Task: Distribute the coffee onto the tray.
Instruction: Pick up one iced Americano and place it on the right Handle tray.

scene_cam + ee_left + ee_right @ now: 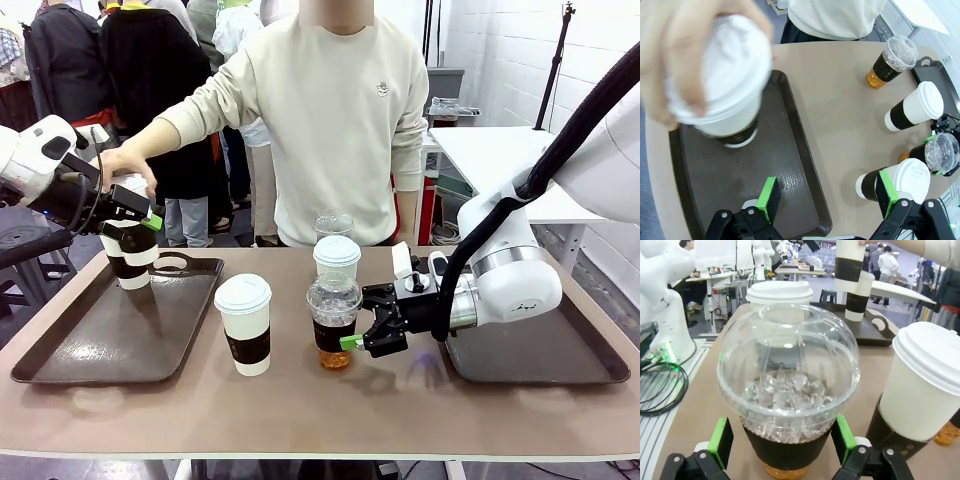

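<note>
Right tool [782, 439]: spread, straddling the dome-lidded cup [787, 380] sleeve (not pinching)
Cup: upright on worktop [695, 405], mid-table
Right tray [590, 372]: behind that tool, its arm nearer
Left tool [828, 196]: spread, over left tray [740, 180]

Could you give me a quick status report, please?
Left gripper open, empty, above left tray. Right gripper open, jaws straddling dome-lidded cup on table. Person's hand holds white cup ahead of left gripper.

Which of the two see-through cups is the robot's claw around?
The nearer clear cup: the fingers of the right gripper flank its sleeve. The other clear cup stands farther back, behind a white-lidded cup.
</note>
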Motion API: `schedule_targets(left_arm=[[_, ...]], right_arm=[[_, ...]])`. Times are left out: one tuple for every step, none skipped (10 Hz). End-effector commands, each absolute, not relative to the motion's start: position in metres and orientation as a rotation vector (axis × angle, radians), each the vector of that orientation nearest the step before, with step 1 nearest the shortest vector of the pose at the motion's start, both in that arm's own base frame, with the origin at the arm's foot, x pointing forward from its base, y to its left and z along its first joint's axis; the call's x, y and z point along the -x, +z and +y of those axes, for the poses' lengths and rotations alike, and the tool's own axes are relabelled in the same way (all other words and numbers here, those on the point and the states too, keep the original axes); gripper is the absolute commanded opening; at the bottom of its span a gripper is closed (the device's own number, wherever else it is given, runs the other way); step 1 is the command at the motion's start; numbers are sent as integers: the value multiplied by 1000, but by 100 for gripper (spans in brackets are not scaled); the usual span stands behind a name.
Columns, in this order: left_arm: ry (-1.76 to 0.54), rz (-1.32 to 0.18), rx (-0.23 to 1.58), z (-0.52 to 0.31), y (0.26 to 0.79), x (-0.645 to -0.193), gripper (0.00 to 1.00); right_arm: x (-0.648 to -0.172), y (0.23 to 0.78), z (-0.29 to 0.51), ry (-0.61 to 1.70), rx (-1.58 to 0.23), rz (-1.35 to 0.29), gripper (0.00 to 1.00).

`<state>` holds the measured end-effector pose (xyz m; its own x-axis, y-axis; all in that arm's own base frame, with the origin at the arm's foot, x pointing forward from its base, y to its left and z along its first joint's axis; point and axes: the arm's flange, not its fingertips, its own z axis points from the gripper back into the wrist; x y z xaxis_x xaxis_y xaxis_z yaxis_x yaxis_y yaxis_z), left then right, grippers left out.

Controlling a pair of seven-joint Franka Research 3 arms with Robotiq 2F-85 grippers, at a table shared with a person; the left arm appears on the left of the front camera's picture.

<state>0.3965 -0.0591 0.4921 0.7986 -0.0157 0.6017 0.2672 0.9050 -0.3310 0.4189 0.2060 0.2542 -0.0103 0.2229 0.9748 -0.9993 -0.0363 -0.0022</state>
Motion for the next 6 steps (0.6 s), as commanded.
schedule_targets(left_arm=[[-148, -635, 422, -58, 492, -397, 100], [-148, -635, 422, -58, 492, -397, 100], [-148, -635, 422, -58, 492, -397, 100], [-148, -635, 422, -58, 492, -397, 100], [-148, -635, 422, -58, 492, -397, 100], [-148, -635, 422, -58, 492, -397, 100]], right_arm=[[-427, 250, 209, 1330, -1116, -1025, 100], [-428, 248, 212, 1323, -1148, -1020, 100], [-429, 246, 215, 1319, -1143, -1012, 100], [-430, 243, 220, 1312, -1129, -997, 100], [-432, 241, 222, 1306, -1126, -997, 100], [-432, 241, 224, 1305, -1126, -998, 100]])
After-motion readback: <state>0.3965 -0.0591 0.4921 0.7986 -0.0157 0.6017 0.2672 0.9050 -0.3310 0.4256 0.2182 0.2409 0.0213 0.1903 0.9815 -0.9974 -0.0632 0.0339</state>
